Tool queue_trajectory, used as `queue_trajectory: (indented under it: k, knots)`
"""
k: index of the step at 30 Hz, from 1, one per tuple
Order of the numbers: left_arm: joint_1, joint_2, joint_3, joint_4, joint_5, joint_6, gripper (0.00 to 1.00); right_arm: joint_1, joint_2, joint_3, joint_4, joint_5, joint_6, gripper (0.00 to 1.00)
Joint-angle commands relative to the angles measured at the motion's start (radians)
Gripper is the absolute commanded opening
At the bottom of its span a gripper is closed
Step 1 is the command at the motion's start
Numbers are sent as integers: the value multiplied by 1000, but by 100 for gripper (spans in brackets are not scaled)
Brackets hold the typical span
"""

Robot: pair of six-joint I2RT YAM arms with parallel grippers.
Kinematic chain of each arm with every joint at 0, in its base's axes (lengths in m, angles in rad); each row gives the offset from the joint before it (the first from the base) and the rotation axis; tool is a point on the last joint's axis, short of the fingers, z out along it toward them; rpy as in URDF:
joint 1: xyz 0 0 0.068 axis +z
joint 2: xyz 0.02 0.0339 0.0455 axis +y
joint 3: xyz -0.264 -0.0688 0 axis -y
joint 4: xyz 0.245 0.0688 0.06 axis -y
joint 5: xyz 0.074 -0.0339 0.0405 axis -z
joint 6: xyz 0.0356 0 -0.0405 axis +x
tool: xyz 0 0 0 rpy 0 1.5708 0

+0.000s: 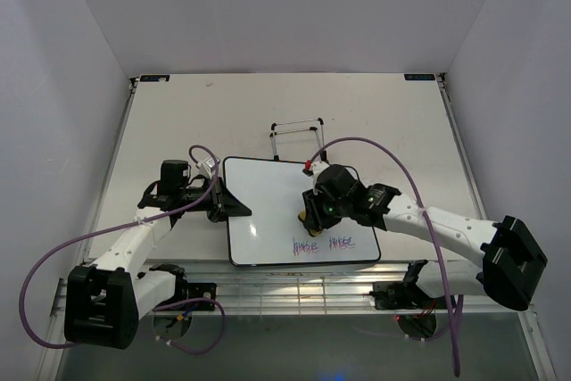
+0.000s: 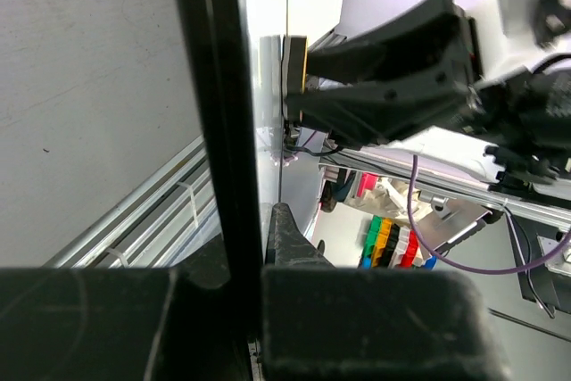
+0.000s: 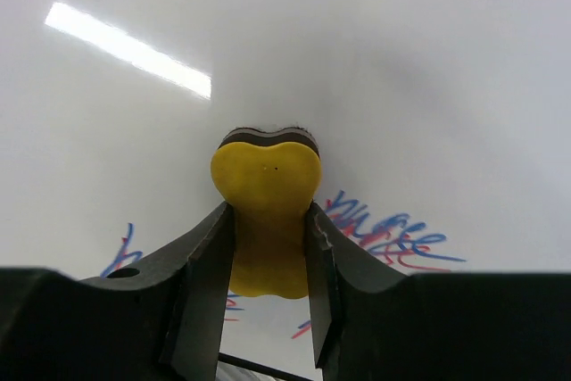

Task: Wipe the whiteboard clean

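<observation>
My right hand (image 3: 268, 225) is clamped on the waist of a yellow bone-shaped eraser (image 3: 266, 176), whose dark underside presses flat on the glossy surface of the whiteboard (image 1: 268, 189). Red-and-blue scribbles (image 3: 393, 236) lie just beside the eraser on either side, and in the top view they form two patches near the board's near edge. My left hand (image 1: 237, 206) is closed on the board's left edge, its thin black frame running up between the fingers (image 2: 357, 310) in the wrist view. The board lies in the middle of the table (image 1: 169, 113), close in front of both arm bases, and its silver wire stand (image 1: 297, 131) shows just past the far edge.
</observation>
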Motion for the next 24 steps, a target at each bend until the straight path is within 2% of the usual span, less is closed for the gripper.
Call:
queue_trajectory:
  k: [1, 7, 12, 16, 18, 20, 24]
  knots:
    - [-4, -12, 4, 56, -119, 115, 0, -35, -33, -87, -96, 55, -1, 8]
    - [-2, -7, 1, 62, -122, 114, 0, 5, -24, -18, -38, -47, 15, 8]
    - [-2, -18, 1, 60, -125, 112, 0, 127, 56, 122, 104, -114, 5, 8]
    - [-4, -16, 1, 59, -125, 112, 0, 183, 131, 202, 143, -122, -1, 8]
    - [-4, -23, 2, 57, -125, 114, 0, 174, 148, 200, 128, -61, -2, 8]
    - [-4, -26, 2, 57, -127, 112, 0, 120, 128, 144, 128, -76, 8, 8]
    - [-4, -23, 5, 54, -119, 117, 0, 17, 29, -26, 125, -80, 21, 8]
